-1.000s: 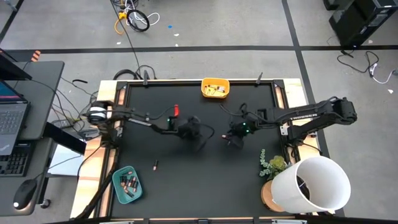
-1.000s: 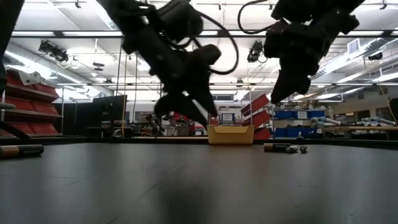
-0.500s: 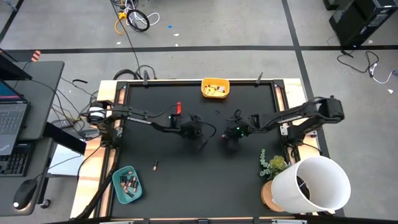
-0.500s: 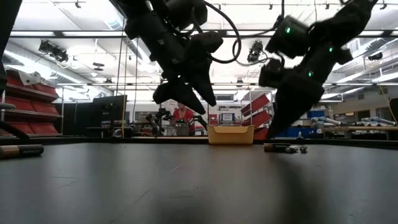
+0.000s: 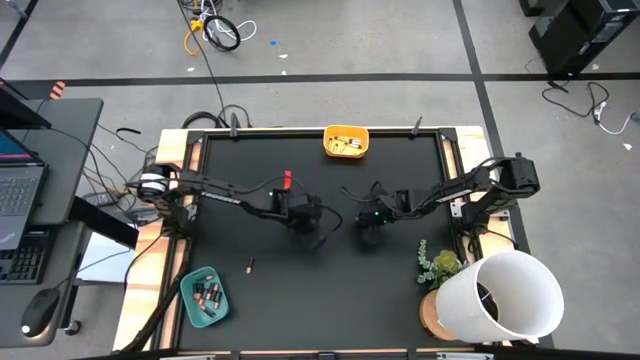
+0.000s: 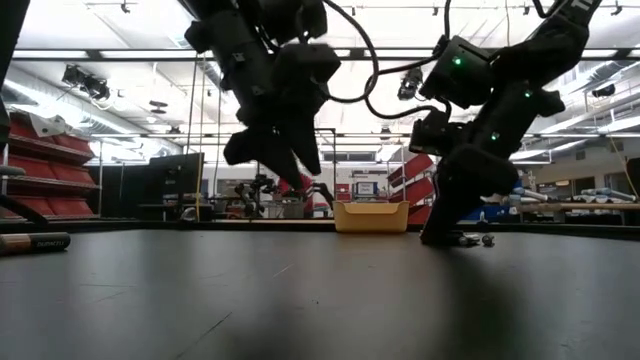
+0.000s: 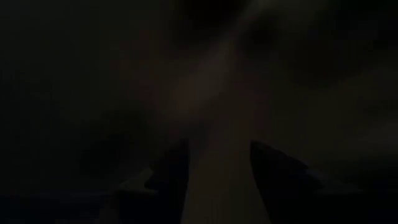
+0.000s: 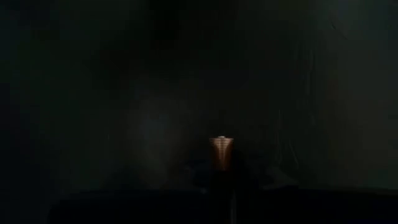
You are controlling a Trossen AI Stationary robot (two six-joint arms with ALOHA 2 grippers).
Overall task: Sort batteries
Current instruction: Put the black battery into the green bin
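Copper-ended battery [image 8: 221,151] is sitting between the right pincer's [image 5: 366,236] jaws mid-tabletop [image 5: 300,300]; that pincer is dropping from hover to the surface and closing, likely a grasp starting. Left pincer [image 5: 316,240] is hanging open nearby, empty.

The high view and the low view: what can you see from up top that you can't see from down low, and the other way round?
Only the high view shows the teal tray with batteries at the table's near left corner, the small plant, and the white bucket.

Only the low view shows the room behind the table: shelves, ceiling lights, and the right pincer reaching down to the mat beside some batteries.

Both show the two dark arms, the black mat, and the yellow tray at the far edge.
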